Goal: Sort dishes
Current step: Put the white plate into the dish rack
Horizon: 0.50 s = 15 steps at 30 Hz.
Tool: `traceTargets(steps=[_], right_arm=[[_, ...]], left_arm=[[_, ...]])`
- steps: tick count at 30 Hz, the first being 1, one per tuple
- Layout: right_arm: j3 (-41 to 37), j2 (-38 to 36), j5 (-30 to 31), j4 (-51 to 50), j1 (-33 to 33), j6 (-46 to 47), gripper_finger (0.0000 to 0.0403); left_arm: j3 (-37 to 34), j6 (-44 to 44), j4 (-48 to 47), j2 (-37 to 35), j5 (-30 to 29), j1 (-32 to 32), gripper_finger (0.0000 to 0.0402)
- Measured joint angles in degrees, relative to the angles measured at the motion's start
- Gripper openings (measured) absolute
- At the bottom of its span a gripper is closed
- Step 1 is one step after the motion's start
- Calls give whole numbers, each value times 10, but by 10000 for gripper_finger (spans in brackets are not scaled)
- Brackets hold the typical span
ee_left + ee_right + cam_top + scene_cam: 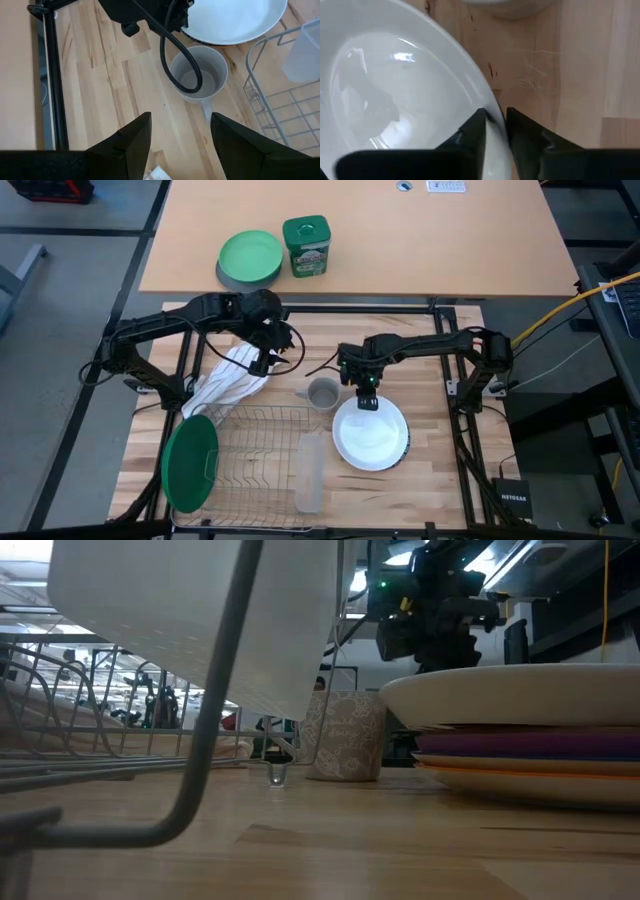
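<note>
Currently the right gripper (367,402) sits at the far rim of the white plate (371,435), its two fingers (470,137) drawn close together with the plate's rim pinched between them, as the right wrist view shows. That white plate tops a stack (520,745) on the right half of the wooden table (440,470); in the low view, purple and orange plates lie beneath it. A large dark green plate (190,463) stands on edge at the left end of the wire dish rack (262,450), which occupies the near left of the table. A small grey mug (321,393) stands just left of the stack's far edge. The left gripper (177,137) hangs over bare wood to the left of the mug, fingers partly open and holding nothing, above a white cloth (228,383). On the far table rest a light green plate (251,256) and a green tin (305,246).
</note>
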Motion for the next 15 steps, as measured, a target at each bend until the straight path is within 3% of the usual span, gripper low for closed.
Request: traceTargets(steps=[6, 15], right_arm=[[2, 0, -17, 2, 1, 6, 15], [1, 0, -21, -4, 0, 5, 18]], left_arm=[[0, 0, 0, 0, 0, 0, 194], [0, 0, 0, 0, 0, 0, 194]])
